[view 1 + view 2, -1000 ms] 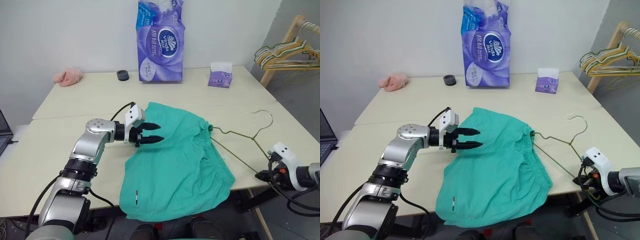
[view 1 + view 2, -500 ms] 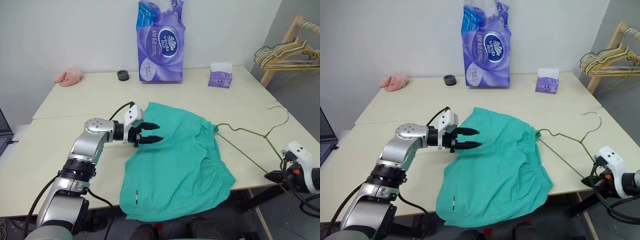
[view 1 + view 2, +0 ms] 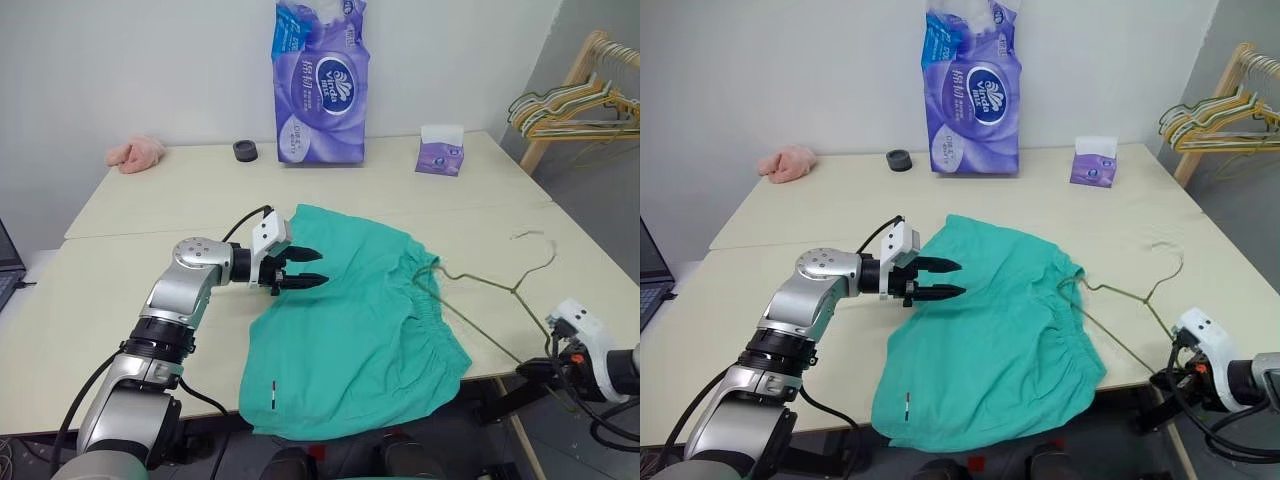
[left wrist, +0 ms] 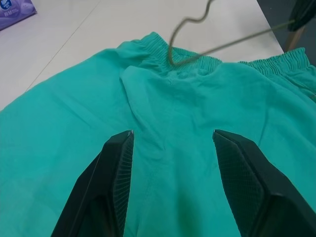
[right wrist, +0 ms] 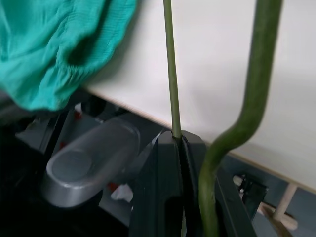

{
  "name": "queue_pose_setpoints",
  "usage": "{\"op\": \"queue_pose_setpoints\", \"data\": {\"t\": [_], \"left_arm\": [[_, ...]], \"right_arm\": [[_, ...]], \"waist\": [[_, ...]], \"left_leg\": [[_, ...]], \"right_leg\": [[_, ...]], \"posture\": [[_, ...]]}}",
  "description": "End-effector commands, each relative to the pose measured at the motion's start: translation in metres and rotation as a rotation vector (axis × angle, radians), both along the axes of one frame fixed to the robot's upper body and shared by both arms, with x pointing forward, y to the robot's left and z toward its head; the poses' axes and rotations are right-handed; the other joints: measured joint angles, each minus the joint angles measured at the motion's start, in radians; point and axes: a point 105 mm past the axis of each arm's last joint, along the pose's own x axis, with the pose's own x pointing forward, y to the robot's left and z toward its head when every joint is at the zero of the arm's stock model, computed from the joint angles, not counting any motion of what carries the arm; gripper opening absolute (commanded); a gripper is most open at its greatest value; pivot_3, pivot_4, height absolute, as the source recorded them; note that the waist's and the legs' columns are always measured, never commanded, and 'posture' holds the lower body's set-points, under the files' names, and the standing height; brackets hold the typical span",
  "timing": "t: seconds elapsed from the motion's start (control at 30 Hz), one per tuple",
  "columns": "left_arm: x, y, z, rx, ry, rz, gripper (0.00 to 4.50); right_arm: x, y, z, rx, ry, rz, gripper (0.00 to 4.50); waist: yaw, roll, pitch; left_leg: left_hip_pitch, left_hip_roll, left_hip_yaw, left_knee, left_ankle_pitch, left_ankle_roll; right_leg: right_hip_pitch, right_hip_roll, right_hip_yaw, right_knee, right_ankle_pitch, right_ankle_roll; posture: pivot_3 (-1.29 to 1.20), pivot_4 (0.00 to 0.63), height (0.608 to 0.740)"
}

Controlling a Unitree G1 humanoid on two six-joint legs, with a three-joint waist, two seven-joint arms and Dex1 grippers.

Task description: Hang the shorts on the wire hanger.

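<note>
Thin olive-green wire hanger swung: hook back toward centre-right of frame, far corner now over waistband of teal-green fabric shorts lying mid-frame on table. Not threaded, not hung yet. Right gripper, lower right, clamped on hanger's near corner. Left gripper fingers apart, empty, hovering over shorts' upper-left edge.

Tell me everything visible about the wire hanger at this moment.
The wire hanger is one thin olive-green wire bent into a triangle with a curved hook at its far end. It lies slanted over the near right corner of the table, past the table edge. One corner reaches the gathered waistband of the teal shorts; it is not tucked in. The right gripper is shut on its lower wire, off the table edge.
</note>
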Motion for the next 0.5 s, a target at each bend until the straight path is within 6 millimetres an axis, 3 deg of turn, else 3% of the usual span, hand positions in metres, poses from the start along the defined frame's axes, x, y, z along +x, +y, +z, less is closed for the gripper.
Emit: {"op": "queue_pose_setpoints", "data": {"t": [0.03, 0.2, 0.5], "left_arm": [[0.0, -0.003, 0.011, -0.024, -0.038, -0.014, 2.7], [-0.005, -0.009, 0.018, -0.074, -0.023, -0.058, 2.7], [-0.004, -0.009, 0.032, -0.108, -0.072, -0.07, 2.7]], "right_arm": [[-0.006, -0.007, 0.006, 0.012, -0.015, -0.051, 0.0], [-0.016, -0.002, -0.008, 0.025, 0.024, -0.062, 0.0], [-0.009, 0.01, -0.015, 0.036, 0.026, -0.026, 0.0]], "waist": [[0.001, 0.0, 0.0], [0.0, 0.0, 0.0], [-0.004, 0.0, 0.0]], "left_leg": [[0.0, 0.0, 0.0, 0.0, 0.0, 0.0], [0.0, 0.0, 0.0, 0.0, 0.0, 0.0], [0.0, 0.0, 0.0, 0.0, 0.0, 0.0]], "right_leg": [[0.0, 0.0, 0.0, 0.0, 0.0, 0.0], [0.0, 0.0, 0.0, 0.0, -0.001, 0.002], [0.0, 0.0, 0.0, 0.0, -0.002, 0.004]], "posture": [[-0.18, 0.057, 0.74], [-0.19, 0.059, 0.74], [-0.19, 0.06, 0.74]]}}
